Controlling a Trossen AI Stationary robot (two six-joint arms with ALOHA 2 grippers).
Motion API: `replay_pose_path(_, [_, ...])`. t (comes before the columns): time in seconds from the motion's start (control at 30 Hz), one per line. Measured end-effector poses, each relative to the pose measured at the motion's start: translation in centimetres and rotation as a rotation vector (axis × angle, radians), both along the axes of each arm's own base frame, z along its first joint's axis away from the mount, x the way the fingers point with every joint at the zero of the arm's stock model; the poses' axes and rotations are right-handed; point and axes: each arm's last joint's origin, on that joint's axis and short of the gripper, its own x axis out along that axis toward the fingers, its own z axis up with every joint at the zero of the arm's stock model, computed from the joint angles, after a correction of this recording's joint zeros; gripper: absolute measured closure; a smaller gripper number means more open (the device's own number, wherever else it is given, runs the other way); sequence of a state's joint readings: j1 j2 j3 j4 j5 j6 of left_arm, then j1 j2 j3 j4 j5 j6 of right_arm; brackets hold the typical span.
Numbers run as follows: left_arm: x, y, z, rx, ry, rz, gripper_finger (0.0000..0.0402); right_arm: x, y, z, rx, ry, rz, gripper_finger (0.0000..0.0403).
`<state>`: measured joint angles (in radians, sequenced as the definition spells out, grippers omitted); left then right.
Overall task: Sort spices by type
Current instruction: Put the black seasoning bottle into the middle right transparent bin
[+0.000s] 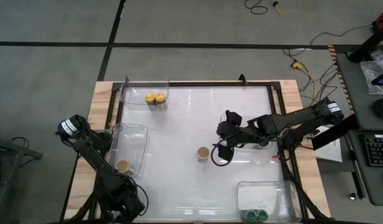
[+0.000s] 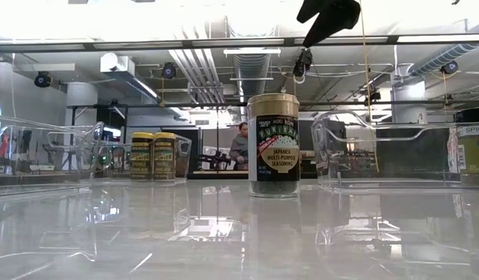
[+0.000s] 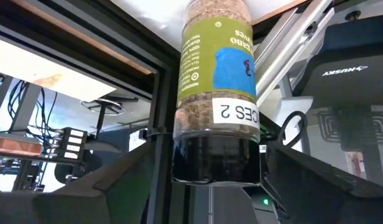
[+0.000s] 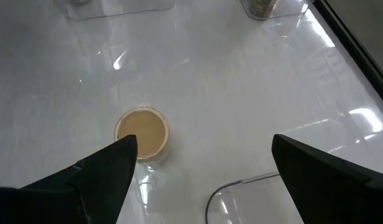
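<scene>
In the left wrist view a green-labelled spice jar [image 3: 216,74] with a black lid [image 3: 216,158] fills the gap between the fingers of my left gripper [image 3: 216,165]. The fingers are open and flank the lid end closely, with a sliver of background between the lid and one finger. The jar's other end is out of frame. In the high view my left arm [image 1: 126,193] hides this spot at the table's near left corner. A tan-lidded jar [image 1: 203,153] stands mid-table. My right gripper [image 4: 204,146] hangs open above it, slightly toward the table's right.
Two yellow-lidded jars [image 1: 155,98] stand in the far-left clear tray [image 1: 145,86]. One tan-lidded jar [image 1: 122,165] stands in the left tray [image 1: 140,134]. Two green-lidded jars [image 1: 256,215] stand in the near-right tray [image 1: 269,186]. Another jar [image 4: 261,5] stands under my right arm. A person [image 2: 241,146] sits behind the table.
</scene>
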<state>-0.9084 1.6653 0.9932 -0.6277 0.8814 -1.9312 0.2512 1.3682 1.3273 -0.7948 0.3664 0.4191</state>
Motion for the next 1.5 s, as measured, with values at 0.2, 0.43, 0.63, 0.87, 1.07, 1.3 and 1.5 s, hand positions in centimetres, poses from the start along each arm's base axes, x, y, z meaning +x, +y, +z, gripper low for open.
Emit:
replay_pose_path(0.2, [0.01,-0.07,-0.31,0.027,-0.008,0.012,0.0160,0.01,0.00,-0.02,0.000,0.001,0.000,0.0039])
replay_pose_path(0.43, [0.11,-0.17,-0.50,0.024,-0.020,0.007,0.0174,0.01,0.00,-0.08,0.000,0.003,0.000,0.0039])
replay_pose_path(0.63, [0.09,-0.23,-0.40,0.001,-0.002,0.000,0.0172,0.01,0.00,-0.08,-0.001,0.003,0.001,0.0039])
replay_pose_path(0.87, [0.05,-0.53,0.04,-0.027,-0.015,-0.011,0.0128,0.01,0.00,-0.09,-0.001,0.004,0.001,0.0039])
replay_pose_path(1.07, [-0.49,-0.63,-0.09,-0.039,0.017,-0.035,0.0101,-0.04,-0.01,-0.31,-0.003,0.013,0.001,0.0039])
replay_pose_path(1.3, [-0.61,-0.69,-0.23,-0.022,0.014,-0.034,0.0124,-0.09,-0.02,-0.45,-0.006,0.021,0.002,0.0039])
replay_pose_path(1.5, [-0.43,-0.77,-0.18,-0.039,-0.006,-0.035,0.0156,-0.10,-0.02,-0.48,-0.013,0.025,0.009,0.0039])
